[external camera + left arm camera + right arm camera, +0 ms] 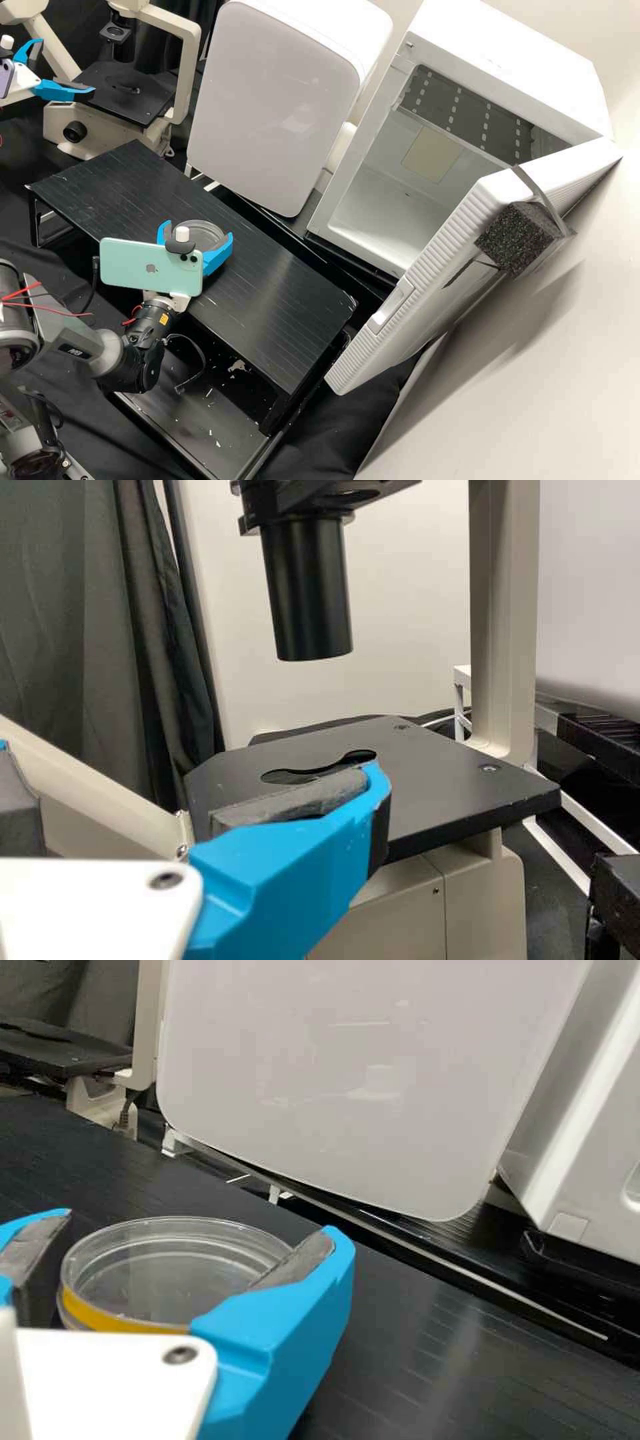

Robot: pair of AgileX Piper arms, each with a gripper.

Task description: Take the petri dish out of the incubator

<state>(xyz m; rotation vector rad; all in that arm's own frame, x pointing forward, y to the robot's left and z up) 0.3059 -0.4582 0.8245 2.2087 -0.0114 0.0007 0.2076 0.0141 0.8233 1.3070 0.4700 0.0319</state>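
Over the flat black platform (287, 313), pinched a round clear petri dish (150, 1280) in the blue-fingered right gripper (201, 1224); likely needed level lowering before release.

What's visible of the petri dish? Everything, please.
The petri dish is round, shallow and clear, apparently plastic, with a yellow band low around its side. It looks empty and roughly level; lid unclear. The right gripper holds it between its fingers, over the black stand. I can't tell whether it touches the stand.
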